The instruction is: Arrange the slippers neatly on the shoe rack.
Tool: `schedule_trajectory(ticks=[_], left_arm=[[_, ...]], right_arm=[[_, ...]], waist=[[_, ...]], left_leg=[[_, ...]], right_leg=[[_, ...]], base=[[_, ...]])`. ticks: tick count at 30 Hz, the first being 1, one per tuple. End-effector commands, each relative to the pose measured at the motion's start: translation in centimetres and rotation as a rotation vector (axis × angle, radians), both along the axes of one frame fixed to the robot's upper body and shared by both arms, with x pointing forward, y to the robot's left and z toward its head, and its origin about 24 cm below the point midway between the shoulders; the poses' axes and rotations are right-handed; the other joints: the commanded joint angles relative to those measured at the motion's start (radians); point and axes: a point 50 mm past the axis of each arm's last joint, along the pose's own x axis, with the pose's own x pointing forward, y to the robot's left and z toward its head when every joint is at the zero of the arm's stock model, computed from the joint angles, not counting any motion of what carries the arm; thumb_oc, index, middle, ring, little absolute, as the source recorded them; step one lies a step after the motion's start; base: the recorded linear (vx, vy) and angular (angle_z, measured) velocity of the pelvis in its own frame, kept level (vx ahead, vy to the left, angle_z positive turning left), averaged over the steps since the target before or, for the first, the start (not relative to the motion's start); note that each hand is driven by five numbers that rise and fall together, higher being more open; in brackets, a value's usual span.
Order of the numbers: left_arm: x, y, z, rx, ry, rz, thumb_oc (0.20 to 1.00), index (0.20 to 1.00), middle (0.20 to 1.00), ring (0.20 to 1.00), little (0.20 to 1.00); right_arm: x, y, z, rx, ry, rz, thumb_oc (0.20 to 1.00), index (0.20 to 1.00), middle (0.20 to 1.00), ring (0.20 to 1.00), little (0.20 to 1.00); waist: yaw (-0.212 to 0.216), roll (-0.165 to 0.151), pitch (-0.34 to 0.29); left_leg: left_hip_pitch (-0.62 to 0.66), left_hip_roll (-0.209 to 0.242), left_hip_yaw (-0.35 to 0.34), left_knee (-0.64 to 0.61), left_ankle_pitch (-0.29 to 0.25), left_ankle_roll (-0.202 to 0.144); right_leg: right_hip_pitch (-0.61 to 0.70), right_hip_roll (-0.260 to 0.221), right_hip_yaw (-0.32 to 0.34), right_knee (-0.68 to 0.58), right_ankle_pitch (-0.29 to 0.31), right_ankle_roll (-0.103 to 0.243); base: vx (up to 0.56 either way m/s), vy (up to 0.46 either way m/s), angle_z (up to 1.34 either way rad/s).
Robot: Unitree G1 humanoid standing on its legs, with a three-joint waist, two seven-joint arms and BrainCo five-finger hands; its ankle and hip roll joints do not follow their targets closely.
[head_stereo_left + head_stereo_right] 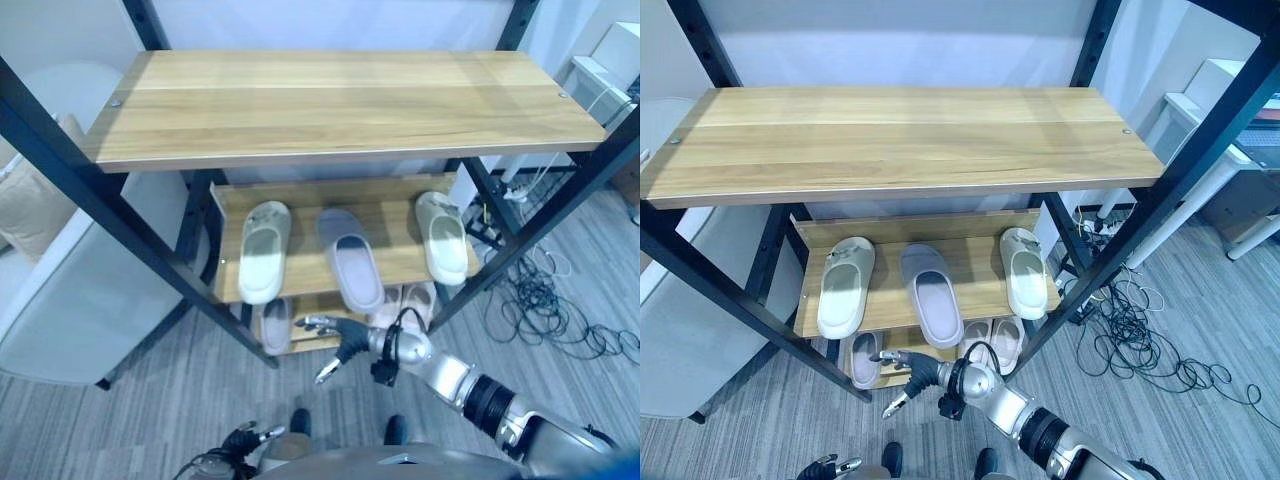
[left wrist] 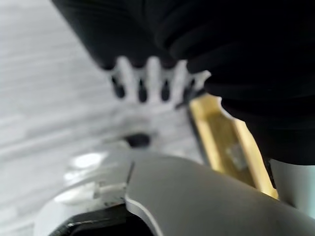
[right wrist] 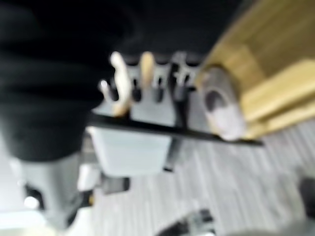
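Three slippers [image 1: 348, 260] already sit on the shoe rack's [image 1: 300, 285] middle shelf. More slippers lie on the bottom shelf [image 1: 902, 362]. The right hand [image 1: 335, 341] reaches there, fingers spread, holding nothing.

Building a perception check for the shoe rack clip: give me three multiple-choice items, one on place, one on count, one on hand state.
1. Where does the grey slipper lie?
A. top shelf
B. middle shelf, between two pale green slippers
C. floor

2. How many slippers are on the middle shelf?
A. one
B. three
C. five

3. What is the right hand doing?
A. open, holding nothing, in front of the bottom shelf
B. shut on a slipper
C. resting on the top shelf

Key: 1 B, it sits between the left pale green slipper and the right pale green slipper. 2 B, three lie there. 3 A, the fingers are spread and empty.
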Motion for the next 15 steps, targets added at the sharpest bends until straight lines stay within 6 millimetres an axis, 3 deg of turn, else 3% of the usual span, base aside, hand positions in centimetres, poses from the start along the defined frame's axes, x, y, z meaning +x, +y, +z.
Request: schedule_trajectory(ticks=[1,2,3,5,7,8,15], left_arm=[[0.4,-1.9,-0.5,0.011,0.053,-0.125,1.0,1.0,1.0,1.0,1.0],[0.4,-1.9,-0.5,0.011,0.053,-0.126,1.0,1.0,1.0,1.0,1.0],[0.3,-1.9,-0.5,0.014,0.046,-0.133,1.0,1.0,1.0,1.0,1.0],[0.3,-1.8,-0.5,0.017,0.043,-0.129,1.0,1.0,1.0,1.0,1.0],[0.3,-1.8,-0.5,0.018,0.037,-0.129,1.0,1.0,1.0,1.0,1.0],[0.4,-1.7,-0.4,0.024,0.025,-0.137,1.0,1.0,1.0,1.0,1.0],[0.8,-1.7,-0.3,0.027,0.01,-0.2,1.0,1.0,1.0,1.0,1.0]], right_arm=[[2.0,-0.2,7.1,0.174,-0.309,0.012,1.0,1.0,1.0,1.0,1.0],[2.0,-0.2,7.1,0.174,-0.308,0.012,1.0,1.0,1.0,1.0,1.0],[2.1,-1.3,9.3,0.231,-0.406,-0.019,1.0,1.0,1.0,1.0,1.0],[2.3,-2.3,11.2,0.235,-0.547,-0.054,1.0,1.0,1.0,1.0,1.0],[2.8,-3.7,12.1,0.143,-0.715,-0.099,1.0,1.0,1.0,1.0,1.0],[3.4,-5.5,12.7,0.022,-0.878,-0.155,1.0,1.0,1.0,1.0,1.0],[6.1,-9.7,12.0,-0.189,-0.973,-0.335,1.0,1.0,1.0,1.0,1.0]], waist=[[-0.002,0.063,0.031],[-0.002,0.063,0.031],[-0.005,0.064,0.027],[-0.008,0.064,0.023],[-0.009,0.063,0.021],[-0.008,0.062,0.019],[0.005,0.062,0.019]], left_leg=[[-0.024,0.056,-0.016,0.005,0.006,-0.032],[-0.023,0.056,-0.016,0.005,0.006,-0.032],[-0.024,0.057,-0.016,0.005,0.005,-0.032],[-0.024,0.058,-0.016,0.005,0.003,-0.032],[-0.023,0.058,-0.016,0.005,0.0,-0.031],[-0.022,0.059,-0.017,0.005,-0.002,-0.03],[-0.034,0.056,-0.022,0.005,-0.005,-0.027]], right_leg=[[0.109,0.012,0.012,0.012,-0.142,0.047],[0.109,0.012,0.012,0.012,-0.142,0.047],[0.108,0.013,0.011,0.012,-0.143,0.048],[0.107,0.014,0.012,0.012,-0.144,0.048],[0.108,0.015,0.011,0.012,-0.146,0.049],[0.108,0.016,0.011,0.012,-0.148,0.05],[0.098,0.017,0.007,0.012,-0.148,0.052]], base=[[0.0,0.0,0.0],[0.0,0.0,0.0],[0.0,0.0,0.0],[0.03,-0.014,-0.02],[0.04,-0.018,-0.03],[0.04,-0.016,0.01],[0.01,-0.003,0.0]])
